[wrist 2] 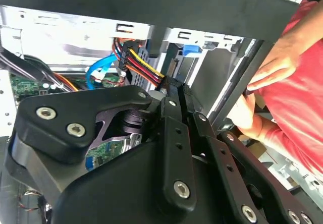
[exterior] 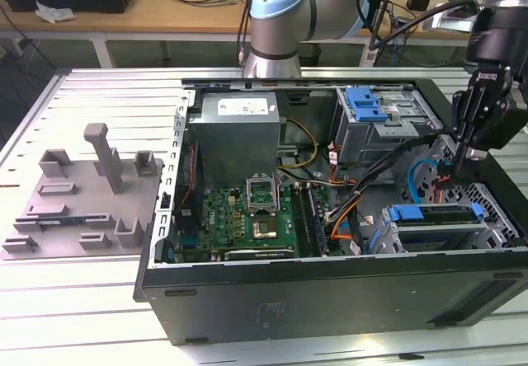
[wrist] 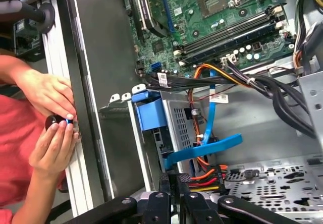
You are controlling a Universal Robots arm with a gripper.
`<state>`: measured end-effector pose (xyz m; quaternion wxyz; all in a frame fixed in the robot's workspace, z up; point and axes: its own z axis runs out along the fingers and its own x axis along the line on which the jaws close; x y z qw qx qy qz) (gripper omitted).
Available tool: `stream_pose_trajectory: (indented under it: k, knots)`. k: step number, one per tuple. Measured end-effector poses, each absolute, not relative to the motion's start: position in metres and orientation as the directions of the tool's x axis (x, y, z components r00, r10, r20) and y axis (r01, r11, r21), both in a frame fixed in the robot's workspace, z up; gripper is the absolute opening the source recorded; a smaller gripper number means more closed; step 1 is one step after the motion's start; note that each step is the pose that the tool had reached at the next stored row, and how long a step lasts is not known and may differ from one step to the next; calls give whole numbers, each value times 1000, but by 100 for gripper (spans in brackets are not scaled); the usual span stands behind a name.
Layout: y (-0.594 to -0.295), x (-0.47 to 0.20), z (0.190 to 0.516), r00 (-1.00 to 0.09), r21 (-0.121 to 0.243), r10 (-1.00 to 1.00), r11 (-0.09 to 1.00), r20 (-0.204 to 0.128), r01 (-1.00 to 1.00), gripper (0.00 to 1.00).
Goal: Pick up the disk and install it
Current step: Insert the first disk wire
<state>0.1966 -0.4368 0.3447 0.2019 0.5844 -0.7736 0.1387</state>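
Apparently the disk [exterior: 433, 214] already sits in its bay just beside my fingers [wrist 2: 170, 90], which are empty of it, their tips gripping the power plug [wrist 2: 161, 81]. I judge we're at seating and cabling, so any next move calls for gentle, straight motion among the wires.

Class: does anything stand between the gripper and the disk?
Yes. In the first wrist view, a blue flat cable and a red-yellow-black wire bundle cross between the gripper and the disk.
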Motion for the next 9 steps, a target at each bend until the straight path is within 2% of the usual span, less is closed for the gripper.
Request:
stream_pose_trajectory:
  k: [6,9]
  knots:
    - [-451,195,345,-228,35,-876,267,426,-963,17]
    - [-455,194,345,-223,37,-882,262,416,-964,17]
